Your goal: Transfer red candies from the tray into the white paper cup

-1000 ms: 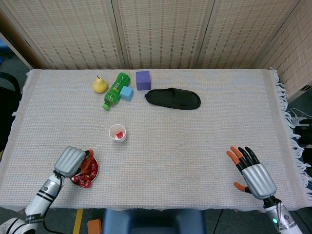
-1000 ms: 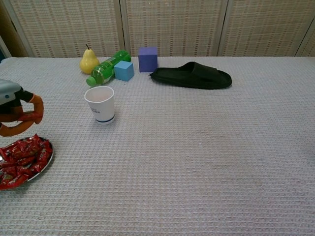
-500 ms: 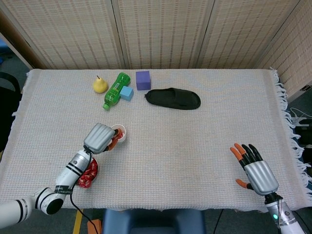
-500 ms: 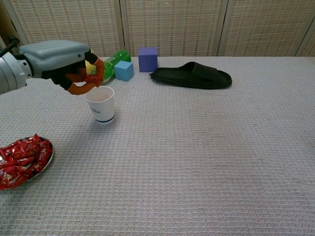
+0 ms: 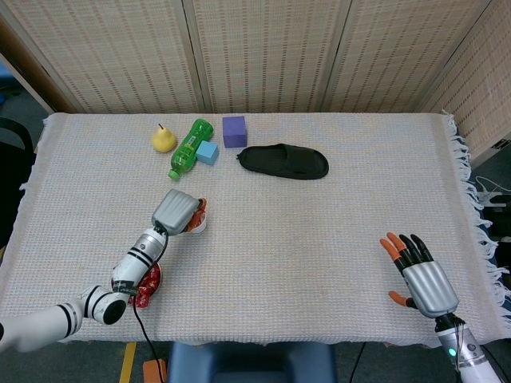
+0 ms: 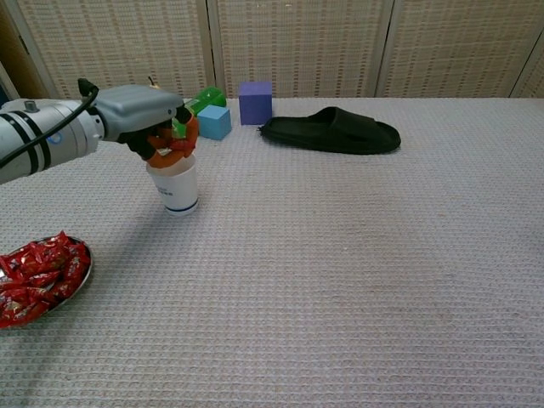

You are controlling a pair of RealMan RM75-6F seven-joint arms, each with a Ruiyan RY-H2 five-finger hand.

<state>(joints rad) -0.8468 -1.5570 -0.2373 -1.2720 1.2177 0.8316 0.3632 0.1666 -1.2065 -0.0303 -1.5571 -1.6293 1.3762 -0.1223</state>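
Observation:
My left hand (image 6: 143,117) hovers directly over the white paper cup (image 6: 177,189), its orange fingertips (image 6: 180,141) curled down into the cup's mouth and pinching a red candy (image 6: 168,152). From the head view this hand (image 5: 177,211) covers most of the cup (image 5: 197,227). The metal tray (image 6: 75,291) of red candies (image 6: 34,272) lies near the front left edge, and my left forearm partly hides the candies (image 5: 150,279) in the head view. Far off at the front right, my right hand (image 5: 423,279) rests low with fingers spread and nothing in it.
Along the back stand a yellow pear (image 5: 164,139), a green bottle (image 5: 188,148) lying on its side, a light blue cube (image 5: 207,152), a purple cube (image 5: 234,131) and a black slipper (image 5: 284,161). The cloth's fringed edge runs down the right side.
My left hand rose from the tray with a candy, swung right and back, and now sits lower, fingers dipping into the cup. The right hand drifted slightly toward the back and right.

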